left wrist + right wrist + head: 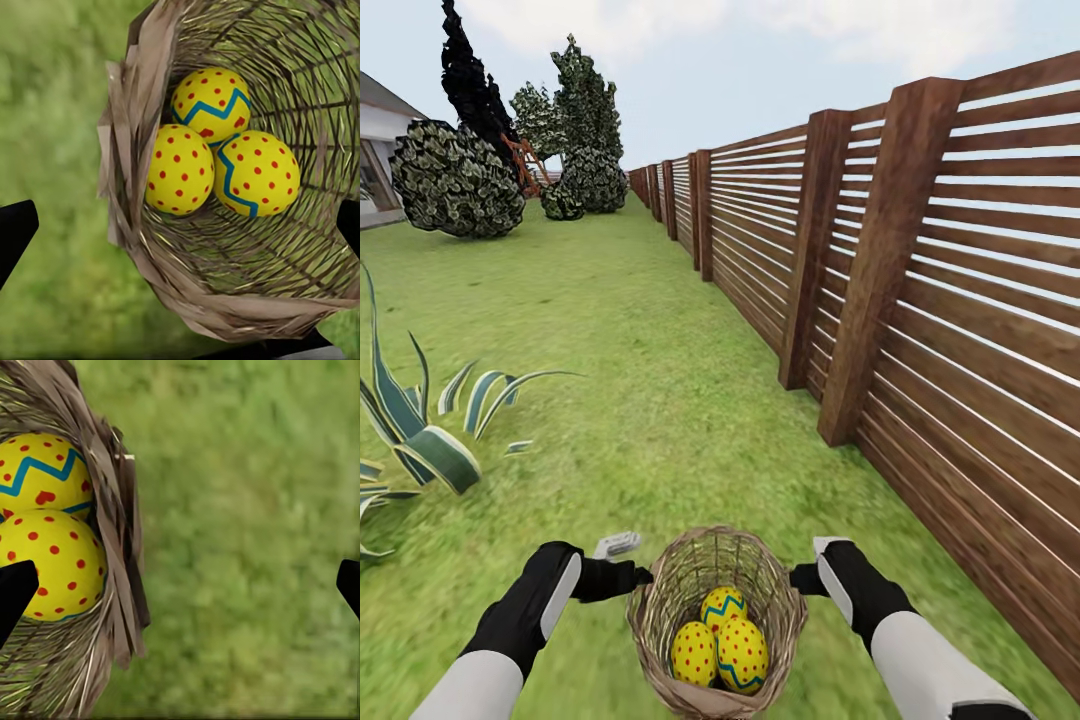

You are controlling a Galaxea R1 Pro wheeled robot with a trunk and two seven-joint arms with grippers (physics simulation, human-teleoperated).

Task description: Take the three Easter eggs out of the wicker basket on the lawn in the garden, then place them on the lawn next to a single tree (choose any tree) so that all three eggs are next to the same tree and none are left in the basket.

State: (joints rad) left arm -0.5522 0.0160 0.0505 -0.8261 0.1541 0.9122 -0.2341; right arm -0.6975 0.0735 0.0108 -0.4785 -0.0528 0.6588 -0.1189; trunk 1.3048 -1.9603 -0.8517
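Our left gripper (628, 578) sits against the left side of the small tan open-weave wicker basket (715, 620), and our right gripper (808, 575) against its right side; in both wrist views the black fingertips (15, 232) stand wide apart at the frame edges with the basket's rim between them, so we read both claws as spread open around it, though whether they press the weave we cannot tell. Inside the basket lie the three bright yellow Easter eggs with red dots and blue zigzag bands (214, 154), touching one another at the bottom. The basket seems to hang above the short green lawn (620, 400), beside the long brown slatted wooden fence (960, 330). If we are carrying it squeezed between the arms, the risk is plain: any uneven motion could let it slip or tip and spill the eggs away from a tree. The dark green trees (585, 110) stand far off near a round leafy bush (455, 180), so the drive is long, and the fence is near on our right.
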